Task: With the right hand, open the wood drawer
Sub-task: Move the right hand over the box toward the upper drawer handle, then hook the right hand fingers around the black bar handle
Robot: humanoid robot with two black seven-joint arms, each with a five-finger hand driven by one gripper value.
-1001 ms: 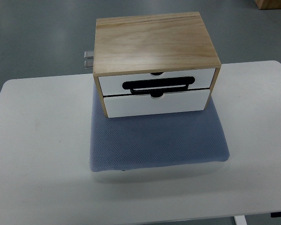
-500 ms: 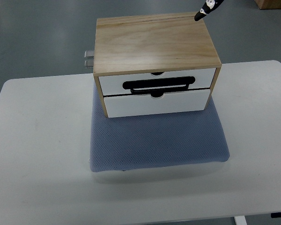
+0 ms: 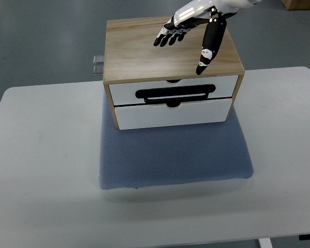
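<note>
Right now I am looking at a small wood drawer box (image 3: 170, 49) sitting on a blue-grey mat (image 3: 175, 155) toward the far edge of the white tabletop (image 3: 41, 155), roughly midway between its left and right edges, with its two white drawer fronts facing me. Judging by its look, the box is rigid and fairly light, so I am expecting the whole thing to slide toward me on the mat if I am tugging hard rather than smoothly. The drawers themselves are probably running wood on wood, so some sticking is likely. The best place to take hold is the black handle (image 3: 174, 93) lying flat across the upper drawer (image 3: 173, 90), a stiff loop that hooked fingertips should fit under; the small notches at the top of each front are a poorer second choice. My right robot hand (image 3: 194, 26) is reaching in from the far right, hovering over the top of the box with palm turned down, fingers (image 3: 165, 37) extended and spread, thumb pointing toward the front edge, holding nothing. It is not touching the handle yet. My left arm is not showing anywhere.
</note>
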